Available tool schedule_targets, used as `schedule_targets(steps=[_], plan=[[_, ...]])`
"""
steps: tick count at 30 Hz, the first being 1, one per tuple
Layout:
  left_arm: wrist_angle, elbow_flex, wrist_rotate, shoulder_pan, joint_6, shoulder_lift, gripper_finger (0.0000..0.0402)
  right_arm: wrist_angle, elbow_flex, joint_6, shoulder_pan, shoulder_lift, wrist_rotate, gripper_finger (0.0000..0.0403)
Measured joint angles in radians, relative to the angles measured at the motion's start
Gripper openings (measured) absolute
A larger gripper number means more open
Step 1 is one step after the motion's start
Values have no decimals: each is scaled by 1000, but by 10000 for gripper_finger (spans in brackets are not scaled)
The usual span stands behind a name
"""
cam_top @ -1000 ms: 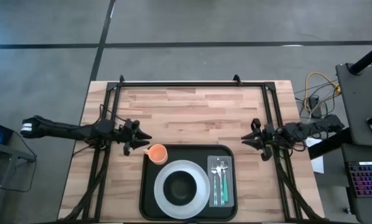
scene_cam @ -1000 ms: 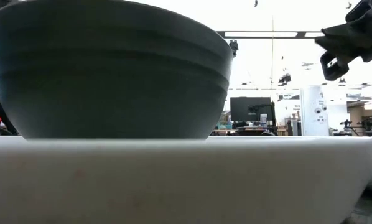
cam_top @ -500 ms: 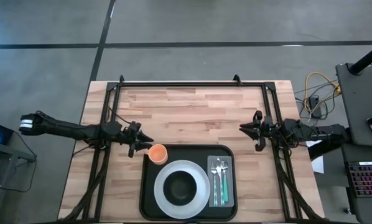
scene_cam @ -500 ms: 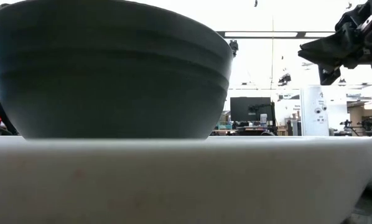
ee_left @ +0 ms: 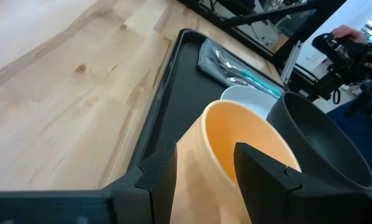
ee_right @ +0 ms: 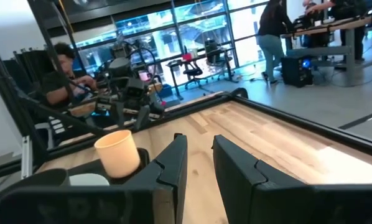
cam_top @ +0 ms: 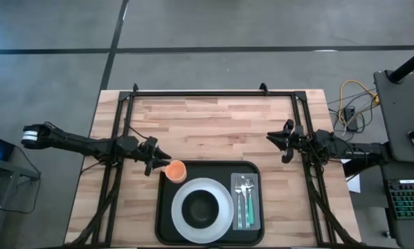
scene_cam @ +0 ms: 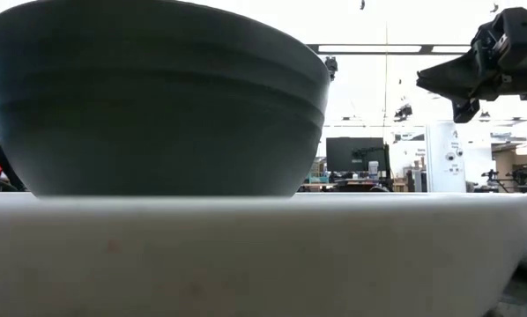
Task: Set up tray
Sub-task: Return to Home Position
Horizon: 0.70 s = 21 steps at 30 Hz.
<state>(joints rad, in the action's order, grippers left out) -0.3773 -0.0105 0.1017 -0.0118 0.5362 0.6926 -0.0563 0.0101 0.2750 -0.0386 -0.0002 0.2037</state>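
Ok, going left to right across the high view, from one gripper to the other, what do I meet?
left gripper → cup → bowl → napkin → right gripper

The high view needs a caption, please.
Tray set with plate, bowl, cup and cutlery on napkin; left gripper beside the cup, right gripper apart.

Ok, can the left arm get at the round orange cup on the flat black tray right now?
Probably yes. The left gripper hovers open just beside the round orange cup, which stands at a corner of the flat black tray, and nothing sits between them.
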Motion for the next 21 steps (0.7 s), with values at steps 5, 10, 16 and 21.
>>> schedule_targets(steps=[5, 10, 16, 21], plan=[[0, 0, 0, 0, 0, 18, 141, 0, 0, -2, -9, 0, 1, 68], [-6, 0, 0, 0, 0, 28, 141, 0, 0, 9, -11, 0, 1, 68], [-4, 0, 0, 0, 0, 26, 141, 0, 0, 10, -22, 0, 4, 68], [-3, 0, 0, 0, 0, 26, 141, -5, 0, 17, -22, 0, -6, 68]])
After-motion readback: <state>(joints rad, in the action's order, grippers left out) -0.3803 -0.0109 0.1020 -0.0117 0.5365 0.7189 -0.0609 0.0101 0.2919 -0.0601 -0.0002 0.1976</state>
